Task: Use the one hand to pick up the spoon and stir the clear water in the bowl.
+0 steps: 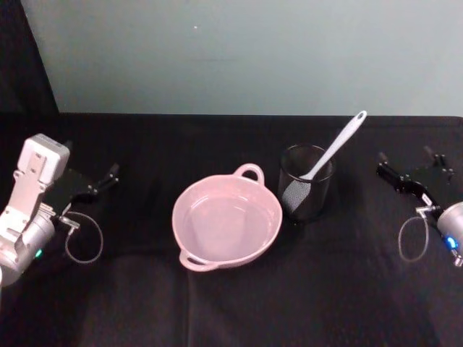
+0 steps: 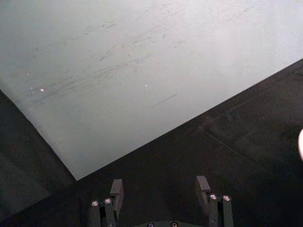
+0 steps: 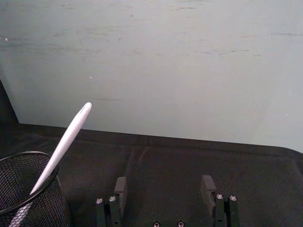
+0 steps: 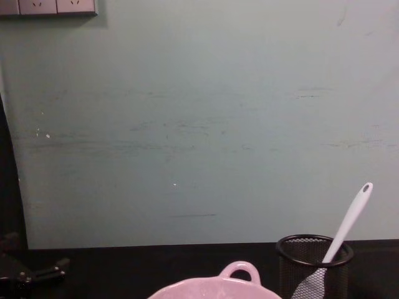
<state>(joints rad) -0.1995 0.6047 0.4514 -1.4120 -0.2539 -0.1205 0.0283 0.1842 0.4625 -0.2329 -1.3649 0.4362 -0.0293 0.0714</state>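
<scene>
Black cloth covers the table [image 1: 231, 303], leaving open room on all sides. At far left the left gripper [image 1: 108, 176] rests low, its fingers [image 2: 117, 189] spread with nothing between them, well apart from everything. At centre the pale pink glossy bowl [image 1: 226, 220] holds clear water. Just right of it, the black wire-mesh cup [image 1: 306, 182] keeps the long white spoon [image 1: 334, 147] leaning, blade down, handle jutting up and right, which looks easy to grasp. At far right the right gripper [image 1: 391, 173] waits released, fingers [image 3: 207, 186] parted, likely the nearer arm.
</scene>
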